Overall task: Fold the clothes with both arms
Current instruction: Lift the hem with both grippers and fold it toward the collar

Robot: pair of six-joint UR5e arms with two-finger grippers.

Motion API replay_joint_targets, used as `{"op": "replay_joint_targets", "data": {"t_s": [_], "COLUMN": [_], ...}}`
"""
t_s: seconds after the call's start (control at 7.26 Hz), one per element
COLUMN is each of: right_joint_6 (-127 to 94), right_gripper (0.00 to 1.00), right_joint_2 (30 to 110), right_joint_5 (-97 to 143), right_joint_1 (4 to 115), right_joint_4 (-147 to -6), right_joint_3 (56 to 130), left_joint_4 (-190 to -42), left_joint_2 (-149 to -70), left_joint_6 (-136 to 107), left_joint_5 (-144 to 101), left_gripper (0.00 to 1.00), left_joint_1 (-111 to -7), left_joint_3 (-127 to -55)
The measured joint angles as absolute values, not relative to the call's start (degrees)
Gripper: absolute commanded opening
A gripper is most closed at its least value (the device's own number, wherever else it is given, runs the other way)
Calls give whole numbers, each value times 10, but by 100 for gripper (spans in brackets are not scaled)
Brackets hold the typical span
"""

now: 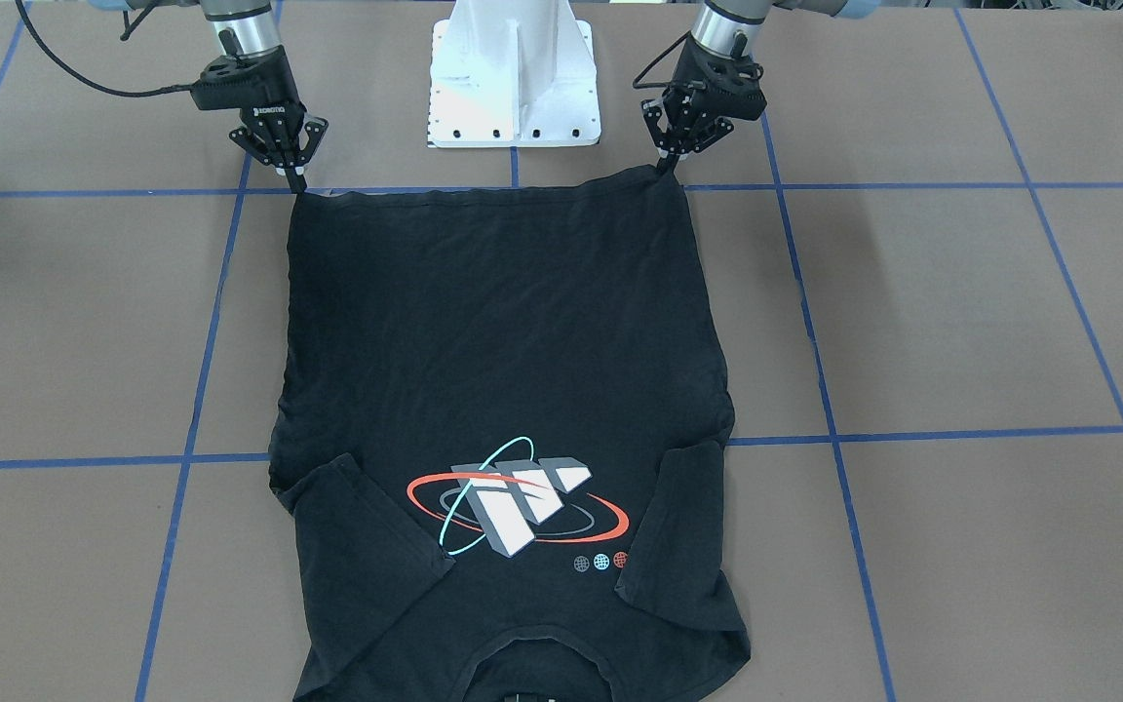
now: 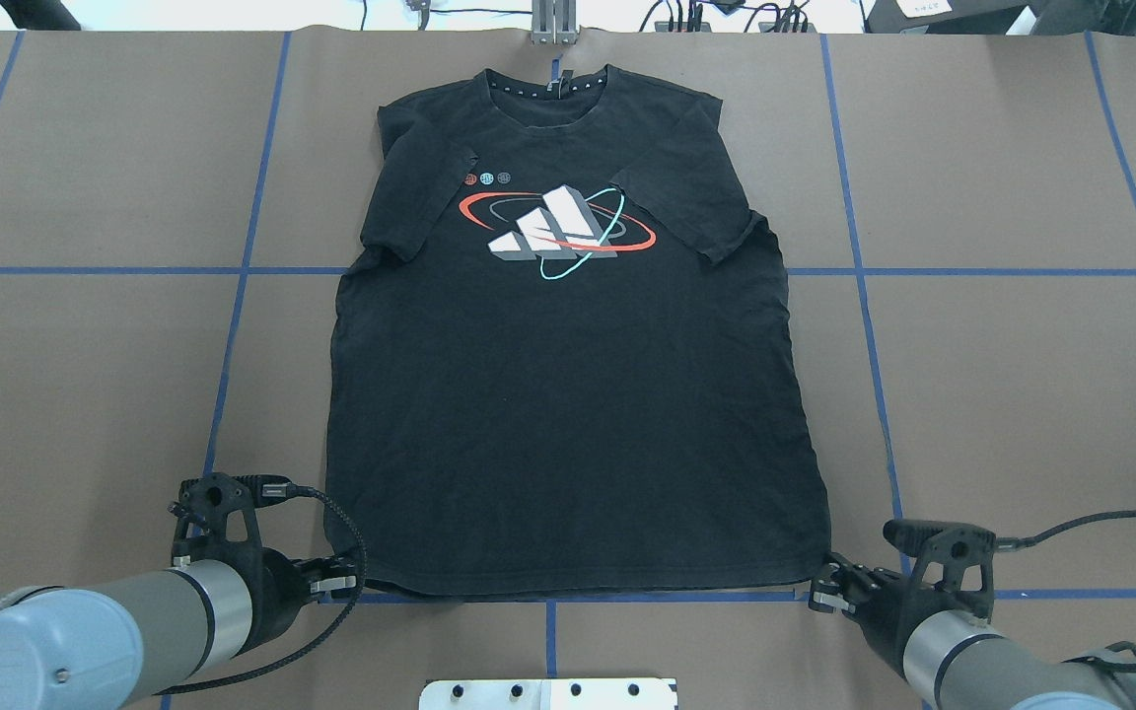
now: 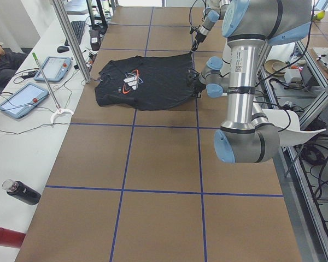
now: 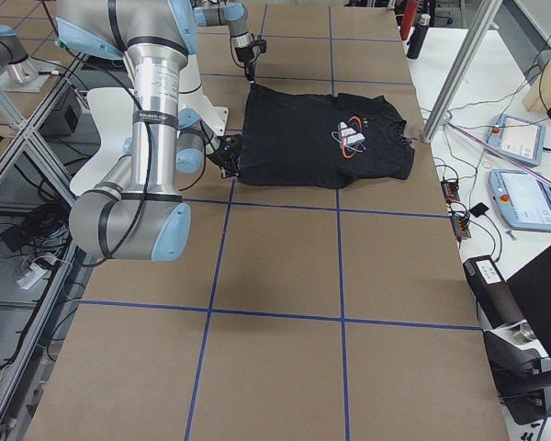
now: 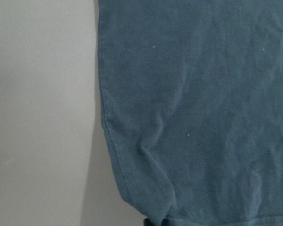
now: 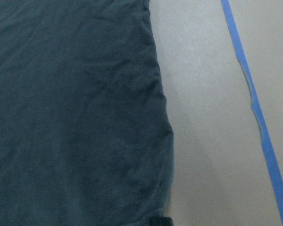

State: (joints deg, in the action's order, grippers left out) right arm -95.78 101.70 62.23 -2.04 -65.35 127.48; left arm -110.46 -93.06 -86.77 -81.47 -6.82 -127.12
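Observation:
The black T-shirt (image 2: pixel 568 394) lies flat with its graphic (image 2: pixel 553 229) up. Its collar points away from the robot and both sleeves are folded in over the chest. My left gripper (image 2: pixel 341 587) is shut on the hem's near-left corner, which is on the right in the front-facing view (image 1: pixel 664 168). My right gripper (image 2: pixel 824 589) is shut on the other hem corner (image 1: pixel 296 180). The hem runs straight between the two. Each wrist view shows only a shirt corner (image 5: pixel 203 117) (image 6: pixel 75 117) and bare table.
The white pedestal base (image 1: pixel 513 78) stands just behind the hem, between the arms. Blue tape lines (image 2: pixel 864 325) grid the brown table. A bench past the collar end holds tablets (image 3: pixel 22 101), bottles (image 3: pixel 22 192) and a metal post (image 3: pixel 71 41).

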Motion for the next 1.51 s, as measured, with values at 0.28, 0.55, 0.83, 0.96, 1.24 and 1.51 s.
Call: {"op": "replay_joint_targets", "data": {"t_s": [0.28,0.55,0.83,0.96,1.24,1.51], "right_joint_6": [-954,-953,-953,-953,-952,-940], "right_gripper": [0,0,0,0,0,0], "right_joint_2": [1042,1076,1089,1086,1066,984], "right_joint_5": [693,787,857,865,866,868], "right_joint_1": [11,18,-10,-20,28,123], "right_joint_4": [-714,-754,-784,-793,-804,-818], "right_joint_3": [1372,1470,1549,1570,1572,1501], "left_joint_4": [-1006,-958,-923,-913,-908,-908], "left_joint_2": [-936,-934,-930,-927,-935,-975], "left_joint_6": [-851,-833,-781,-757,-744,-738], "left_joint_5": [-872,-928,-958,-963,-959,-954], "left_gripper": [0,0,0,0,0,0], "left_joint_1": [-78,-96,-98,-100,-112,-163], "left_joint_3": [-1388,-1461,-1492,-1494,-1475,-1422]}}
